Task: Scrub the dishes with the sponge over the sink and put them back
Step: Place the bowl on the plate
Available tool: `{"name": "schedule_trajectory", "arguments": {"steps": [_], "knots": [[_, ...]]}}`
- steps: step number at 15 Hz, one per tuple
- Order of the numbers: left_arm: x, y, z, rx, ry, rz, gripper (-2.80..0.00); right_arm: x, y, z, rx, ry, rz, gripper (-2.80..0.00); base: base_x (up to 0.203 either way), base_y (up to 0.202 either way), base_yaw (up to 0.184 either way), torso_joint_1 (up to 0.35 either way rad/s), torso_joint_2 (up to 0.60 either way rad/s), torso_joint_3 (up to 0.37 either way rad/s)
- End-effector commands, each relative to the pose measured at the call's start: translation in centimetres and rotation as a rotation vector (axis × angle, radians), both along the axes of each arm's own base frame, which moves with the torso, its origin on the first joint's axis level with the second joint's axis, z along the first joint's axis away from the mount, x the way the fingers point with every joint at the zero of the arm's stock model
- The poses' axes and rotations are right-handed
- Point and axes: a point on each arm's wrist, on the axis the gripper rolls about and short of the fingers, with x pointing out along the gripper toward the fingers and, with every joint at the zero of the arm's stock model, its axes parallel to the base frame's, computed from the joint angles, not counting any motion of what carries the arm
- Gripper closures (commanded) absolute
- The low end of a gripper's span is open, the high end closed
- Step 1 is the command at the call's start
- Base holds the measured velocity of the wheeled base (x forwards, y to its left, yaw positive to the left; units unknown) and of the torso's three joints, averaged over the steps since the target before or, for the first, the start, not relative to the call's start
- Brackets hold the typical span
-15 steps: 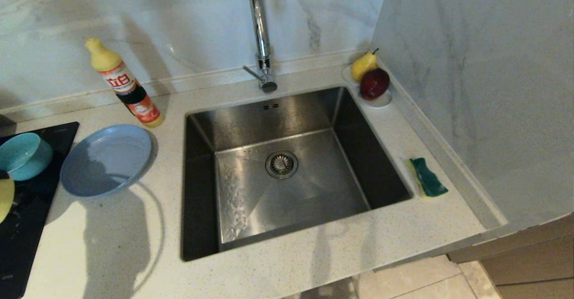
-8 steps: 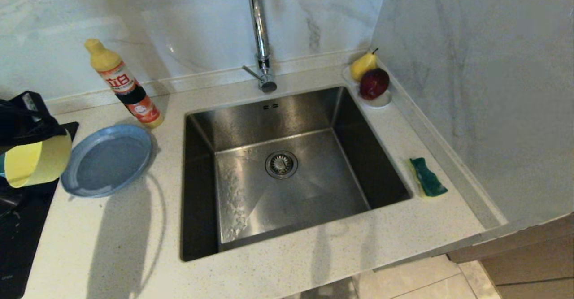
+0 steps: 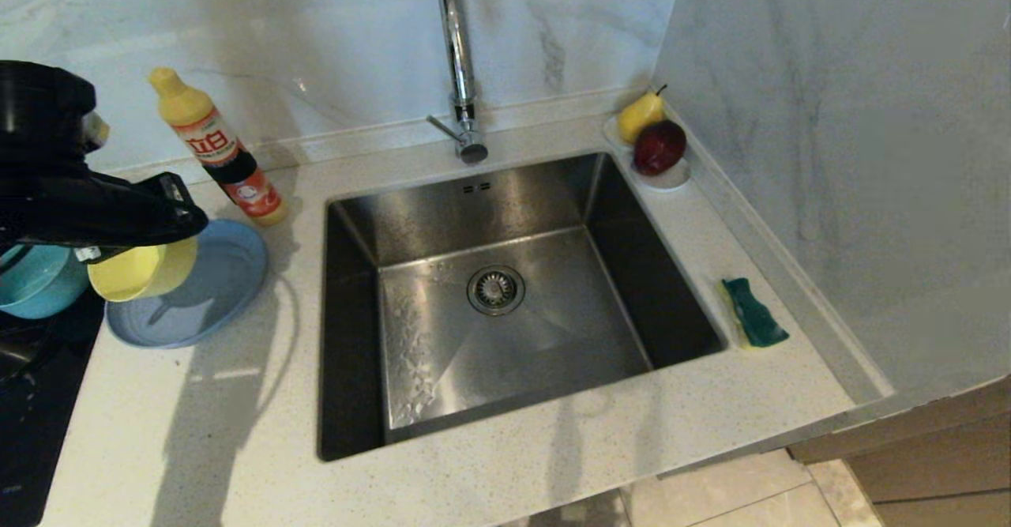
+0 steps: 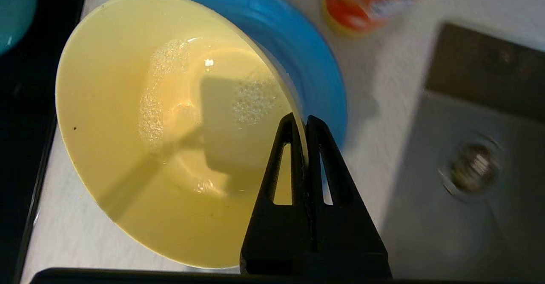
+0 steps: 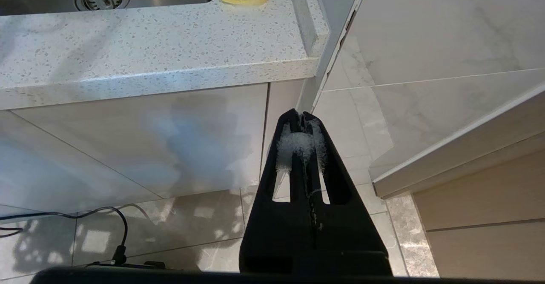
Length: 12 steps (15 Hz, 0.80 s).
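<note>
risk: left gripper (image 4: 300, 124) pinches only yellow bowl (image 4: 170, 130) rim (wet, soapy); it may slip before set-down on blue plate.

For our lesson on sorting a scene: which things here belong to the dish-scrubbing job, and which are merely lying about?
Job:
yellow bowl, gripped by the left gripper
teal bowl
blue plate
sponge
sink

Lying about:
detergent bottle
pear and apple on the white saucer
black hob
</note>
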Motion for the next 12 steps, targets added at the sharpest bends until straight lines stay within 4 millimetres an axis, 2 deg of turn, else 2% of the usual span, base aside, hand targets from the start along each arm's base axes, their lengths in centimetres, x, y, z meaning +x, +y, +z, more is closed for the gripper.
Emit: {"name": "schedule_trajectory", "arguments": {"steps": [1,4,7,12], "knots": [[3.3,-0.3,-2.7,0.031,0.046,0.042,0.0,0.0,0.0,0.0,-0.001,-0.003,0.001,0.0,0.0,0.0,0.0,0.0,0.0,0.0],[5.0,-2.1,-2.8,0.052,0.028,0.024,0.0,0.0,0.0,0.0,-0.001,-0.004,0.001,0.0,0.0,0.0,0.0,0.0,0.0,0.0],[5.8,-3.0,-3.5,0.073,0.045,0.024,0.0,0.0,0.0,0.0,-0.001,-0.003,0.001,0.0,0.0,0.0,0.0,0.0,0.0,0.0],[6.1,-3.0,-2.8,0.113,0.04,0.033,0.0,0.0,0.0,0.0,-0.001,-0.003,0.001,0.0,0.0,0.0,0.0,0.0,0.0,0.0]]}}
